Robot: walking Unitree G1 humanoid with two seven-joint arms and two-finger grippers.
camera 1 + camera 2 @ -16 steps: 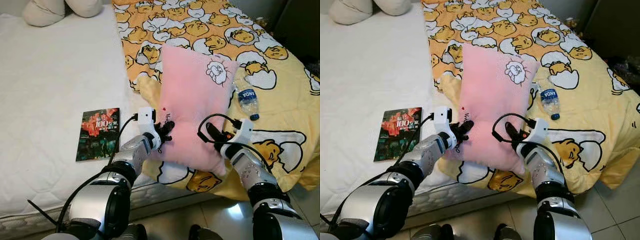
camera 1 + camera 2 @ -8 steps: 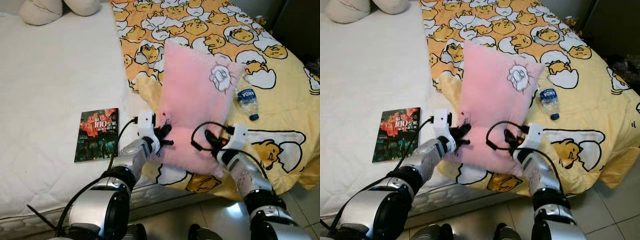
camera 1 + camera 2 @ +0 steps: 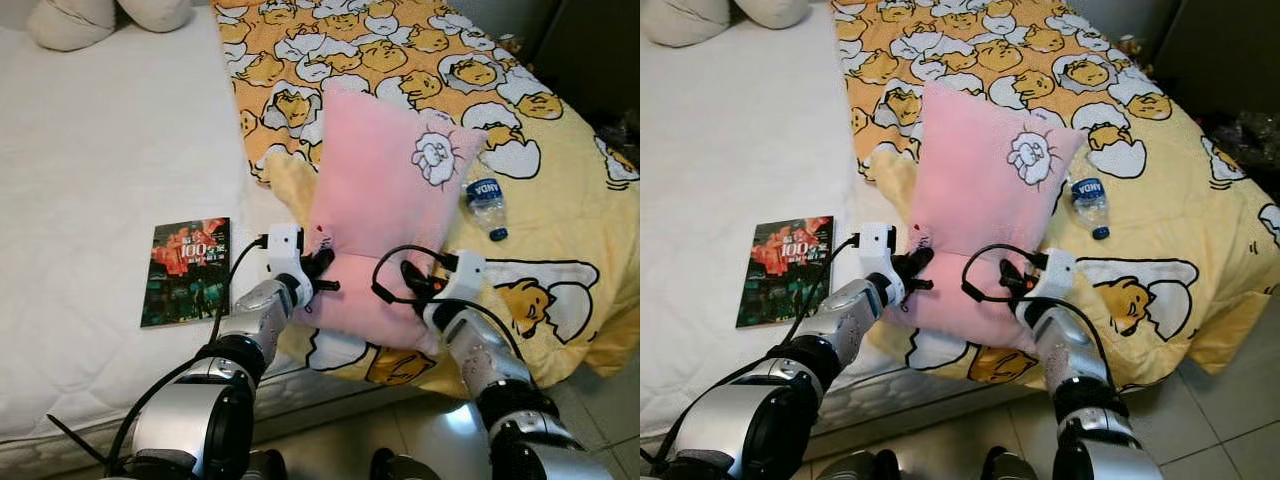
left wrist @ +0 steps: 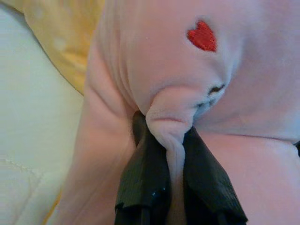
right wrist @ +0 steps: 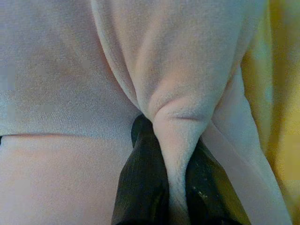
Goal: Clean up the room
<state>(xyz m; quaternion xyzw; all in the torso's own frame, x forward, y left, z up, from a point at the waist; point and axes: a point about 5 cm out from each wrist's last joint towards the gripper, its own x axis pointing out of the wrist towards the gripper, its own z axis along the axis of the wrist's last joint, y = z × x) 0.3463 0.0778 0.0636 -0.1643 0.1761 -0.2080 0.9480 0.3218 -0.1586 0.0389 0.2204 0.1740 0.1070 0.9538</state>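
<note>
A pink pillow (image 3: 385, 190) with a white cartoon patch and a small red heart lies on the yellow patterned blanket (image 3: 400, 50) near the bed's front edge. My left gripper (image 3: 322, 268) is shut on a fold of the pillow's near left edge, the plush pinched between its black fingers (image 4: 145, 173). My right gripper (image 3: 413, 281) is shut on the pillow's near right edge, with a fold squeezed between its fingers (image 5: 140, 178). The pillow's near end looks raised off the blanket.
A book (image 3: 187, 270) with a red and dark cover lies on the white mattress (image 3: 110, 150) to the left. A clear water bottle (image 3: 486, 204) rests on the blanket right of the pillow. Two beige cushions (image 3: 70, 22) sit at the bed's far left. Tiled floor (image 3: 420, 440) lies below.
The pillow was lifted and tilted up half a second ago and now sits lower again. Both grippers stay shut on its near edge and have drawn slightly toward me.
</note>
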